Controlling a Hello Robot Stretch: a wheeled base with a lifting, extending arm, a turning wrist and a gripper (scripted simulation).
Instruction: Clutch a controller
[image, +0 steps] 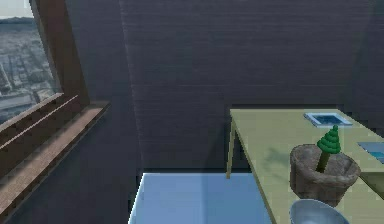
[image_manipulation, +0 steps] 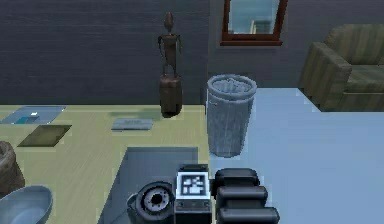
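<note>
Claw low at the near edge of the tabletop, its load not to be told.

The claw (image_manipulation: 155, 203) is seen as a dark round body at the arm side view's bottom edge, left of a white marked square (image_manipulation: 192, 185). Its far end cannot be made out, so whether anything is held cannot be told. A dark flat slab (image_manipulation: 160, 165) is laid just beyond it on the yellow-green tabletop (image_manipulation: 90, 140). Farther out lies a small flat grey thing (image_manipulation: 132, 124); whether it is the controller cannot be told. A dark statue (image_manipulation: 170, 75) is set near it, and a mesh bin (image_manipulation: 232, 115) beside that.
</note>
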